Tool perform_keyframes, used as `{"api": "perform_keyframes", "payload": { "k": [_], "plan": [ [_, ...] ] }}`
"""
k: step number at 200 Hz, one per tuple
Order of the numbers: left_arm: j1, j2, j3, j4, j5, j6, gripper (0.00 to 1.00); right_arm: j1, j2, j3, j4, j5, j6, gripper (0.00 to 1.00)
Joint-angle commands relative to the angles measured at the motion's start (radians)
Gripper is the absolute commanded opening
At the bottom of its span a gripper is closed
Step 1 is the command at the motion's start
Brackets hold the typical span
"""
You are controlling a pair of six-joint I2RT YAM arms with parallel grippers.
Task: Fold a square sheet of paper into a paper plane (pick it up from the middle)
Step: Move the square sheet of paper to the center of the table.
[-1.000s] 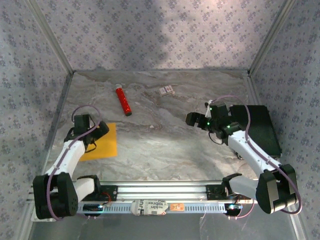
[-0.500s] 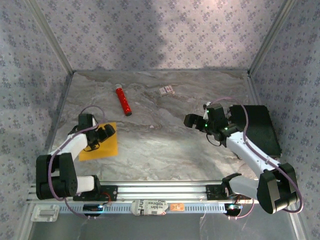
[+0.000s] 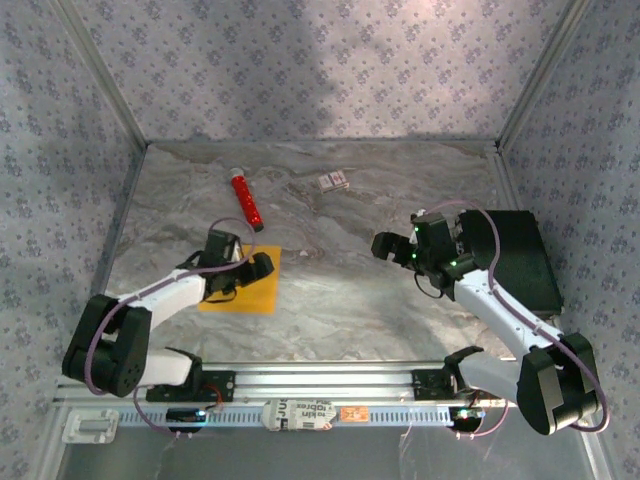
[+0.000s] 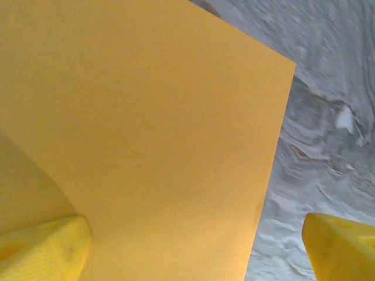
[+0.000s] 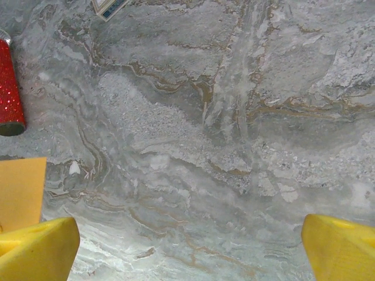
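On the table (image 3: 340, 300), the flimsy, slippery square sheet of paper (image 3: 240, 301) lies beneath the open left pincer (image 3: 262, 266), probably best pinched mid-sheet.

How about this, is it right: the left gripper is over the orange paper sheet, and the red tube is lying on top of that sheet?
Not quite. The red tube is not on the square sheet of paper. It lies on the table farther back, apart from the sheet, as the top external view shows. The left gripper is over the sheet, as you said.
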Motion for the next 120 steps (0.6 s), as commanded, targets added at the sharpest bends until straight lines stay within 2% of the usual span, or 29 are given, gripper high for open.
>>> {"api": "perform_keyframes", "payload": {
  "k": [1, 34, 60, 74, 79, 110, 120],
  "plan": [
    [-0.122, 0.039, -0.048, -0.020, -0.076, -0.216, 0.94, 0.010, -0.017, -0.012, -0.012, 0.044, 0.043, 0.99],
    [-0.255, 0.061, -0.018, 0.036, -0.166, -0.373, 0.94, 0.010, -0.020, -0.018, -0.023, 0.066, 0.057, 0.99],
    [-0.314, 0.076, 0.032, 0.038, -0.214, -0.411, 0.94, 0.009, -0.026, -0.020, -0.034, 0.077, 0.057, 0.99],
    [-0.322, 0.069, 0.063, 0.004, -0.227, -0.389, 0.95, 0.009, -0.036, -0.023, -0.034, 0.079, 0.056, 0.99],
    [-0.322, 0.063, 0.075, -0.012, -0.234, -0.374, 1.00, 0.009, -0.040, -0.022, -0.034, 0.079, 0.055, 0.99],
    [-0.317, -0.012, 0.129, -0.172, -0.328, -0.226, 1.00, 0.012, -0.052, -0.014, -0.028, 0.073, 0.031, 0.99],
    [-0.297, -0.049, 0.127, -0.195, -0.326, -0.176, 1.00, 0.018, -0.049, -0.002, -0.034, 0.076, 0.030, 0.99]
  ]
}}
